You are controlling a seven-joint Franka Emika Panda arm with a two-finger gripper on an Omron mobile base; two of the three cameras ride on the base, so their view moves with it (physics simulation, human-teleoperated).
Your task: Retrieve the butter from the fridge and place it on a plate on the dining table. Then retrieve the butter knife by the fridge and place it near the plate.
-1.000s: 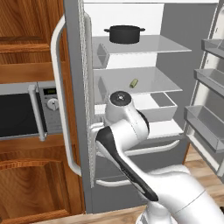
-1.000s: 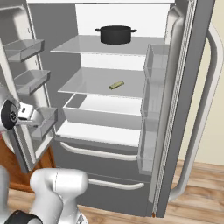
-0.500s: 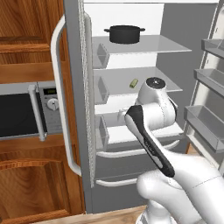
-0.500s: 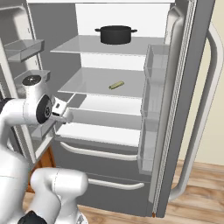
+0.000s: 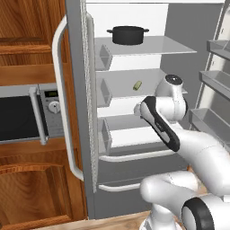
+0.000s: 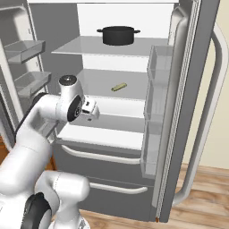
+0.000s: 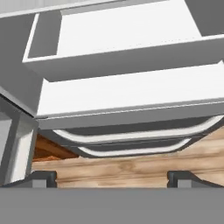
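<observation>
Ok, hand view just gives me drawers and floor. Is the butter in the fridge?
Observer: Yes, the butter lies on the middle shelf.
Operator: Anything else inside?
Observer: A black pot on the top shelf.
Operator: And my fingers?
Observer: The fingers sit lower than the butter's shelf, left of it in the right base view, not touching it.

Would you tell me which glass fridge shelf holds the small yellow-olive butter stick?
The middle glass shelf holds the small yellow-olive butter stick; the shelf above carries a black pot.
</observation>
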